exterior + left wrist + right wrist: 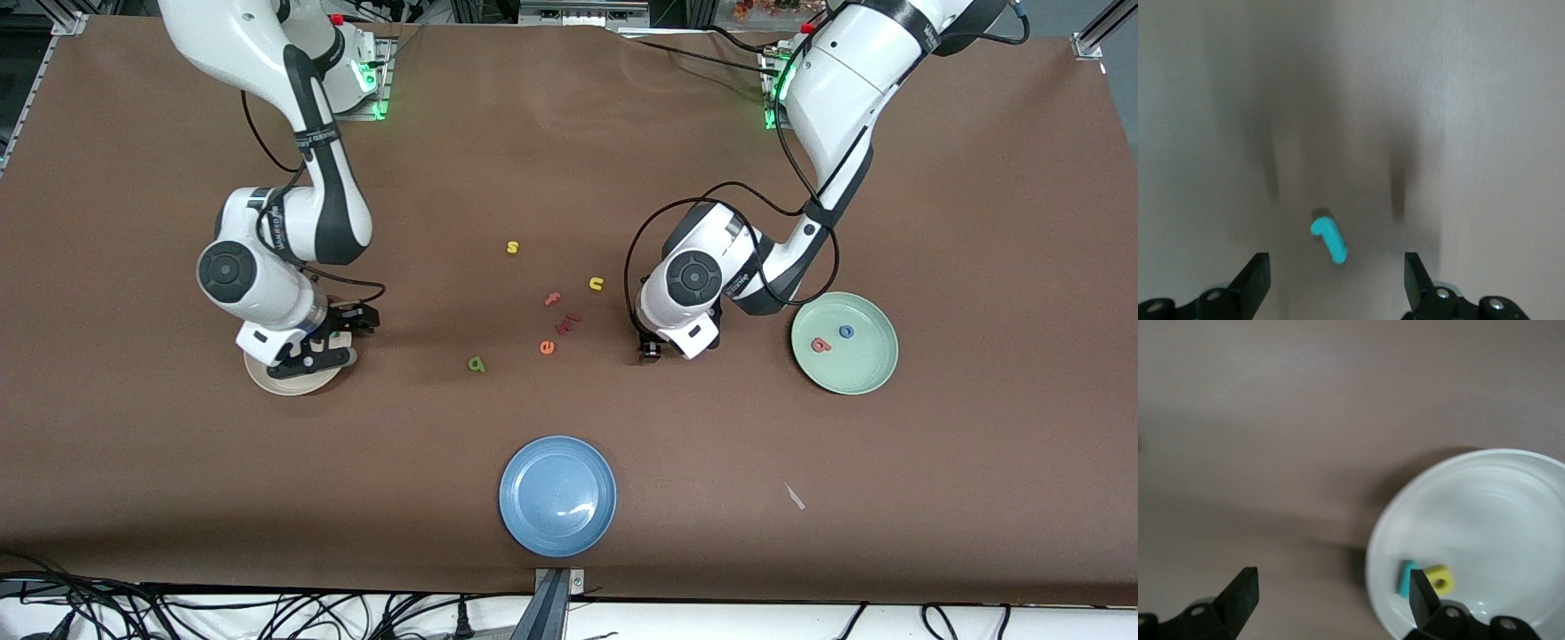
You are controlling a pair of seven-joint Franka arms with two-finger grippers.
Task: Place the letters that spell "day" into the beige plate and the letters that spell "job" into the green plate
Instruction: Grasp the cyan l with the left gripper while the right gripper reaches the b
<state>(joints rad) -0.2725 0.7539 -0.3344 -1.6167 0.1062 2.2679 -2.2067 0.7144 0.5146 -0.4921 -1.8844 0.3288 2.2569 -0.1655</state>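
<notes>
1. The left gripper (652, 348) is low over bare table beside the green plate (867, 373), on that plate's side toward the table's middle. The front view shows only its dark tip under the wrist.
2. The left wrist view shows what the front view hides: the fingers (1253, 280) stand wide apart and hold nothing. The teal j (1330, 240) lies flat on the table between them, touching neither.
3. The green plate holds the red b (820, 344) and the blue o (846, 332), close together. Only the front view shows them.
4. The right gripper (324, 342) is over the beige plate (267, 378), covering most of it in the front view.
5. The right wrist view shows its fingers (1238, 597) spread wide and empty. One finger is over the table, the other over the plate's rim.
6. That view also shows the yellow d (1439, 579) and the teal y (1407, 577) lying touching in the plate, just beside the finger over the rim. The front view hides both under the arm.
7. The olive a (476, 364) lies on the table between the two grippers, apart from both, seen only from the front.
8. Also front-only: a yellow s (512, 247), a yellow u (596, 284), an orange f (552, 299), an orange e (547, 348) and dark red pieces (567, 324), scattered mid-table.
9. The blue plate (557, 495) sits nearest the front camera.
</notes>
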